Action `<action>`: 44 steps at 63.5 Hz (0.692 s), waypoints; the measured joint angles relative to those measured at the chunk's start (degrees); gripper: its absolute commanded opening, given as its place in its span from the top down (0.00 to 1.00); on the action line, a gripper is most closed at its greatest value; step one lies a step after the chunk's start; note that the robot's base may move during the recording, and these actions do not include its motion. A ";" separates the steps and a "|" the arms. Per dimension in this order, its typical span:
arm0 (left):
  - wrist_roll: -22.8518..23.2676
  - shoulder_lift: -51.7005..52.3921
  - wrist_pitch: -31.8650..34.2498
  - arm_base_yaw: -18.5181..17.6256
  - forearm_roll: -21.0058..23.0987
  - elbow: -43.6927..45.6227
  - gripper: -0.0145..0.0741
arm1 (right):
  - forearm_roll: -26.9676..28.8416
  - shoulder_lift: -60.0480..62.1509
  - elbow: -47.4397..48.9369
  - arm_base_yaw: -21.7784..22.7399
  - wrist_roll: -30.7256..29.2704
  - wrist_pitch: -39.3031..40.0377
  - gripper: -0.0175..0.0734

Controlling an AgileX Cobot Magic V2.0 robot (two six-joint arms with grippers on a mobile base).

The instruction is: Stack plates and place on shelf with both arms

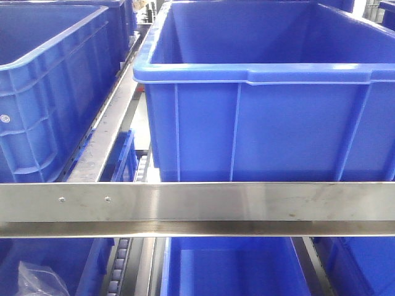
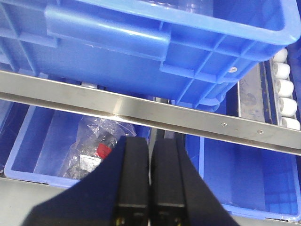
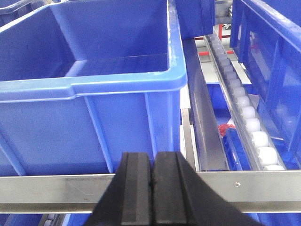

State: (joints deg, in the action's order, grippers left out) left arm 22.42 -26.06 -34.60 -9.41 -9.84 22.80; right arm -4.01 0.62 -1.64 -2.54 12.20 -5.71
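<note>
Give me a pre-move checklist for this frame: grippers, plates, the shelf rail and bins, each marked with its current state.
1. Left gripper free of load: ok, fingers pressed together with nothing between them.
2. Right gripper free of load: ok, shut on nothing.
3. Plates located: not ok, none shows in any view.
4. Steel rail ahead of both grippers: ok, it crosses all three views, apart from the fingertips.
5. Big blue bin on the upper level empty: ok as far as its interior shows in the right wrist view.
6. Lower bin empty: not ok, a clear plastic bag lies in it.
</note>
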 measured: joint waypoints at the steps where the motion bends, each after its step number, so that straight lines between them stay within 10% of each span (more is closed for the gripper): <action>1: 0.00 0.00 0.00 0.00 0.00 0.00 0.74 | 0.00 0.00 0.00 0.00 0.00 0.00 0.75; 28: 0.00 2.09 0.51 0.08 -2.40 -0.29 0.74 | 0.00 0.00 0.00 0.00 -0.03 0.00 0.75; 44: -0.11 14.91 17.85 0.44 -4.29 -13.87 0.74 | 0.00 0.00 0.00 0.00 -0.03 0.00 0.75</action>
State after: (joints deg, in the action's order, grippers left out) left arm 22.32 -11.15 -16.75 -8.97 -14.13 8.93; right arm -4.01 0.62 -1.64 -2.54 12.17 -5.71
